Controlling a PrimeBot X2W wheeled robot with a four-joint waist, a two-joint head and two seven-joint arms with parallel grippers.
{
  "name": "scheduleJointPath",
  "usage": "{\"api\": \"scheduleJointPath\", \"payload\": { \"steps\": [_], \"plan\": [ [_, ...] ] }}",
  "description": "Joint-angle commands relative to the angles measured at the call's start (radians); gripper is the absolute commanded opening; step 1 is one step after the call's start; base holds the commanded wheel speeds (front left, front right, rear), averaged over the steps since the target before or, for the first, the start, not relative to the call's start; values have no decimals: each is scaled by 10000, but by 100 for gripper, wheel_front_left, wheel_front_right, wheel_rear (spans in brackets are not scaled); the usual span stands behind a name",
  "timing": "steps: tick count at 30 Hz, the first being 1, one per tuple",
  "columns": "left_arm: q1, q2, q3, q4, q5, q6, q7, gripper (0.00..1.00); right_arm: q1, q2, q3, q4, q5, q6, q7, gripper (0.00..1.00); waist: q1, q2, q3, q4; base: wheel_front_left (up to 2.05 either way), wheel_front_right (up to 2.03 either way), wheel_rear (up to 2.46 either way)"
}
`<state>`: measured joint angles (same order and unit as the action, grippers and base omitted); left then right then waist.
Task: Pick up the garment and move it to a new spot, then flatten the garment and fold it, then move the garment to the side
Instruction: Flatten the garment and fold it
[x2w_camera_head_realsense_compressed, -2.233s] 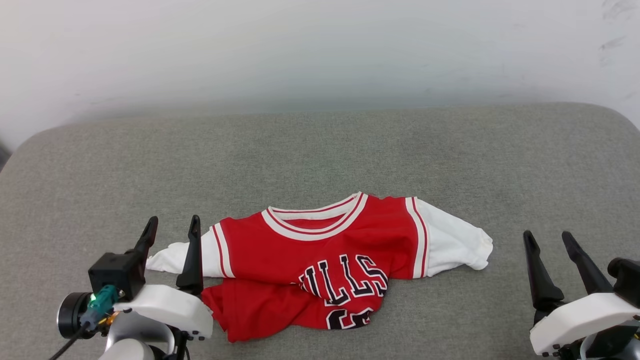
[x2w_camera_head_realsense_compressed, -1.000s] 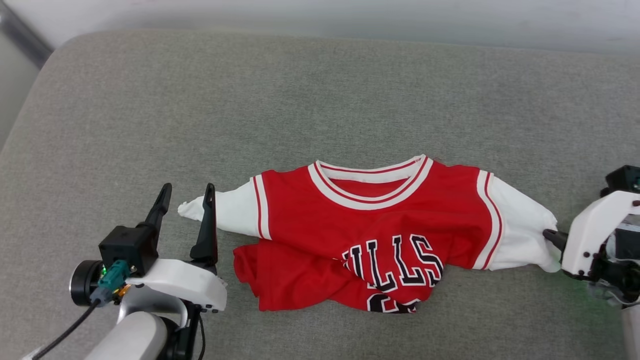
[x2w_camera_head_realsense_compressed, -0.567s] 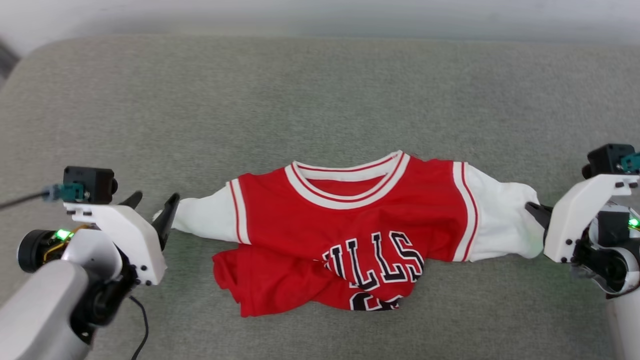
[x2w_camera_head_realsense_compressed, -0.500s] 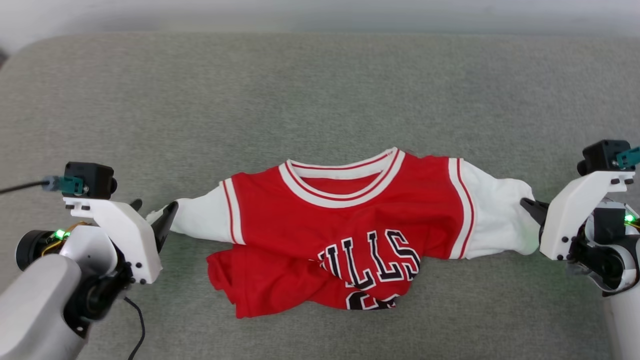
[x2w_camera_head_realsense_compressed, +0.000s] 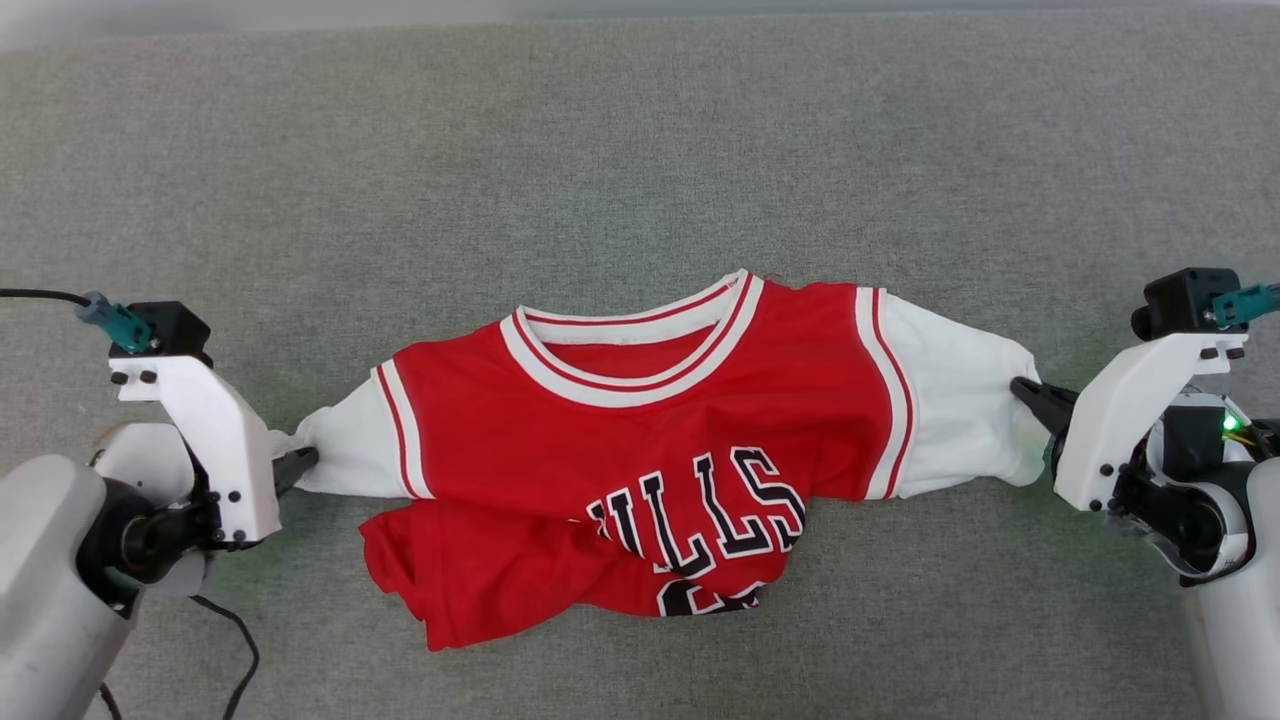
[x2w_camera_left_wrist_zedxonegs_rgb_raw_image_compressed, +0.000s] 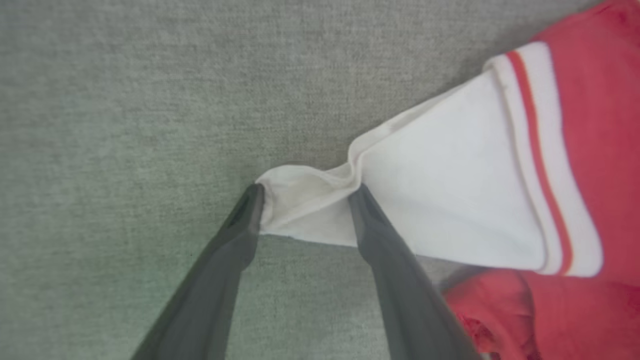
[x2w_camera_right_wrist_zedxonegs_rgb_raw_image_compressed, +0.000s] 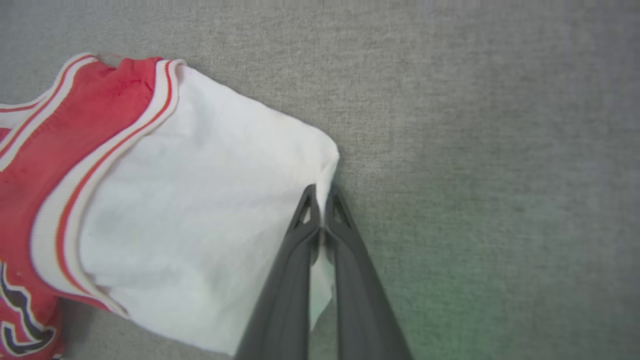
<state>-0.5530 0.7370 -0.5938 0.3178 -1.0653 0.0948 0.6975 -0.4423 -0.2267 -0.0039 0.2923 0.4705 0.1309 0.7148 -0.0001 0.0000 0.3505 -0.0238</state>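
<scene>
The garment (x2w_camera_head_realsense_compressed: 640, 440) is lying crumpled on the grey surface (x2w_camera_head_realsense_compressed: 640, 130), not yet lifted. The right gripper (x2w_camera_right_wrist_zedxonegs_rgb_raw_image_compressed: 322, 200) is clamping one sleeve (x2w_camera_right_wrist_zedxonegs_rgb_raw_image_compressed: 200, 200), and the left gripper (x2w_camera_left_wrist_zedxonegs_rgb_raw_image_compressed: 305, 192) is keeping its jaws apart around the other. Flattening, folding and moving aside are still waiting.

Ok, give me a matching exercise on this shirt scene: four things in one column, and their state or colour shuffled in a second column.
1 left gripper
2 right gripper
3 collar
4 lettering

A shut on the garment at its white sleeve
B red-and-white striped
C open around a sleeve tip
D black, outlined in white

Pairs: 1-C, 2-A, 3-B, 4-D
</scene>
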Motion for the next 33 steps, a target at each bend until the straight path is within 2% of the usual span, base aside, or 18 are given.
{"api": "scheduleJointPath", "payload": {
  "steps": [1,5,8,12,19,26,33],
  "plan": [
    [732,-765,-662,391,-152,-198,283,0,-181,-87,44,29,94,-3,-107,0,1,0,-37,16,0,0,0],
    [486,-914,-437,433,-135,-404,-241,0,-231,-192,115,-10,143,-3,-318,0,1,0,-225,73,0,0,0],
    [-102,-913,-34,415,269,-469,-1319,0,-288,-438,238,-18,42,-3,-789,0,1,0,-660,177,0,0,0],
    [-545,-767,190,352,737,-337,-2138,0,-423,-621,248,87,-151,-3,-1248,0,1,0,-1083,244,0,0,0],
    [-1673,-1115,467,598,1335,31,-3097,0,-1121,-959,405,853,-623,-5,-1572,0,1,0,-2114,268,0,0,0],
    [-3382,-1674,523,1747,2059,382,-3913,0,-2944,-1287,720,1996,-1096,-7,-2249,0,1,0,-2413,-39,0,0,0],
    [-5566,-1904,673,2868,2733,457,-4709,0,-5666,-1320,991,3083,-1599,-10,-3529,0,1,0,-1473,-488,0,0,0]
  ]
}}
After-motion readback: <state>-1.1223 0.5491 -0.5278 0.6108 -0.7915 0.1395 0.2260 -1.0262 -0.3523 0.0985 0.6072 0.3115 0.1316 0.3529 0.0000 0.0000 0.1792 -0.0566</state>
